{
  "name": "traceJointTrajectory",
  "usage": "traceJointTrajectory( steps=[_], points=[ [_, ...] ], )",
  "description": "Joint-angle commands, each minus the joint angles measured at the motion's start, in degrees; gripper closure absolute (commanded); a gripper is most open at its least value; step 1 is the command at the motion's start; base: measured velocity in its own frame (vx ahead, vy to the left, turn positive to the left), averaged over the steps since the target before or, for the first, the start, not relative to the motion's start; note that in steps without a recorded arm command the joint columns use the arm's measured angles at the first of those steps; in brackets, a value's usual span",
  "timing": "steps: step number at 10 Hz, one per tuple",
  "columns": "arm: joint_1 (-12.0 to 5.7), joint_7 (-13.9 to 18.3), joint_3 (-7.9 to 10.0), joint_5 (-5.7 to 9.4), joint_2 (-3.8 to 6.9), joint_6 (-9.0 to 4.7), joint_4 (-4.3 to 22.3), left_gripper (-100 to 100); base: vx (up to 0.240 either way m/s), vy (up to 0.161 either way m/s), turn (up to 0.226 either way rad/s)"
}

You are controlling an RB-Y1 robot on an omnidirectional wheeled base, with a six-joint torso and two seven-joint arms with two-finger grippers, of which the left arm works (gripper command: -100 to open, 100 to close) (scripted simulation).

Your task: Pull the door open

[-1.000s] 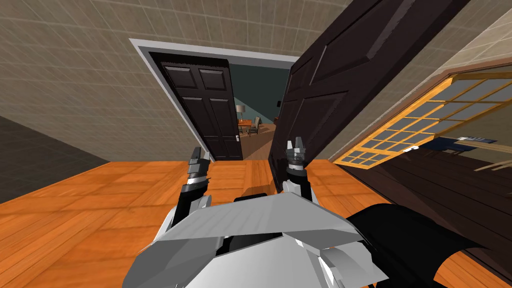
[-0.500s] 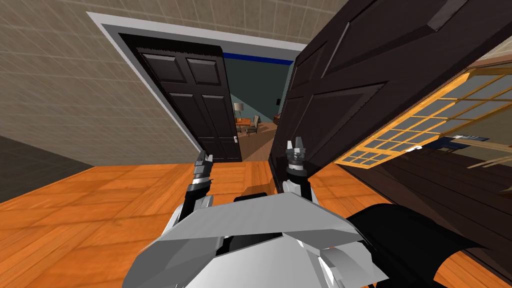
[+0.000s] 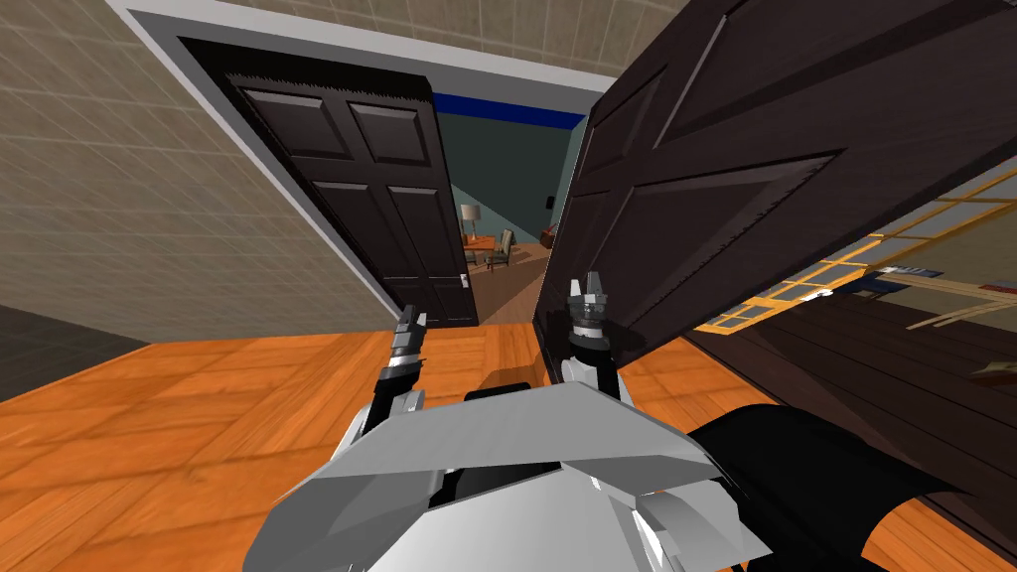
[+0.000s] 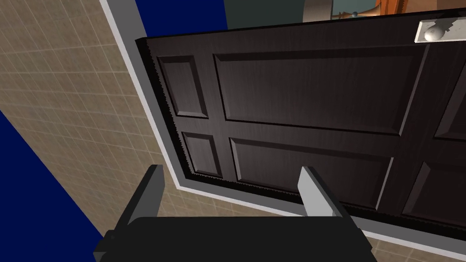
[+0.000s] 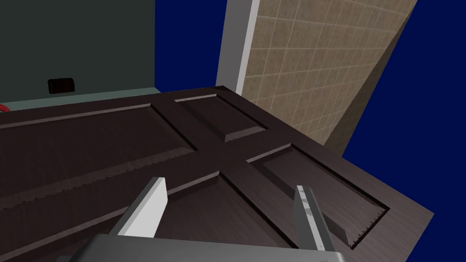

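The left door sits in its frame, knob at the edge nearest the gap. The right door stands swung out toward the robot. Through the gap between them, a table, lamp and chair stand in the room beyond. A glazed door lies further right, behind the right door.

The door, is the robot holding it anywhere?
No, nothing is held. The left gripper and right gripper are both open and empty.

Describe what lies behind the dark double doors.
Between the left leaf and the open right leaf shows a room with a teal wall, a lamp, a table and a chair. The leaves cover the rest of it.
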Motion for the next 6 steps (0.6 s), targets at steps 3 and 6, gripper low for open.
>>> traceJointTrajectory(
  steps=[3,6],
  points=[
    [-0.89,0.5,0.18,0.46,0.55,-1.41,4.2,-100,0.095,0.017,-0.036],
    [-1.66,1.0,0.36,0.86,1.02,-2.46,7.6,-100,0.092,0.013,-0.035]
  ],
)
